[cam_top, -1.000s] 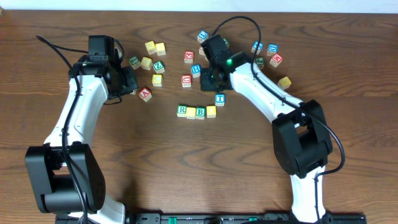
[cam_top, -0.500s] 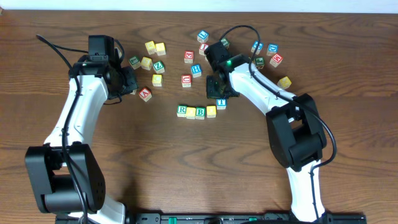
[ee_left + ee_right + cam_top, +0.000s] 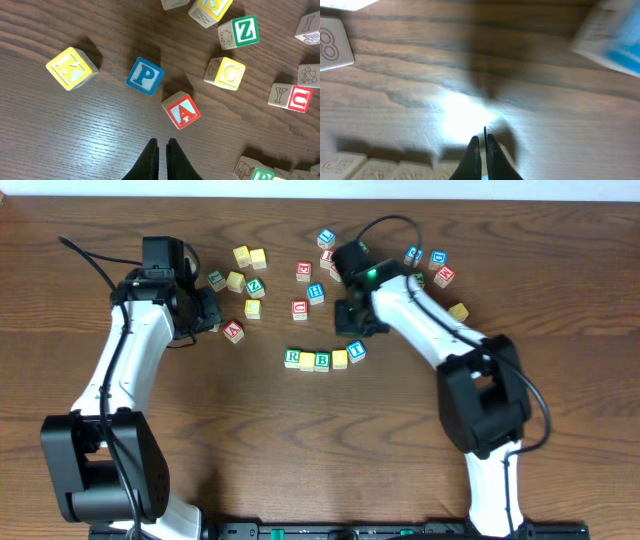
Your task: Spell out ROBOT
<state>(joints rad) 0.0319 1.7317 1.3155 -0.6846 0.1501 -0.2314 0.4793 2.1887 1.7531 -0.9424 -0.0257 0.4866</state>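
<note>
My right hand, clenched and empty, sits just behind the T block, which lies tilted at the row's end. Last step, I reckon: next, nudge it square against the yellow block.

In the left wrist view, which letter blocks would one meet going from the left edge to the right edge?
K block → P block → A block → C block → U block.

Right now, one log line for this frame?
row: R block, B block, T block askew at row end | right gripper: shut, empty | left gripper: shut, empty, near A block
</note>
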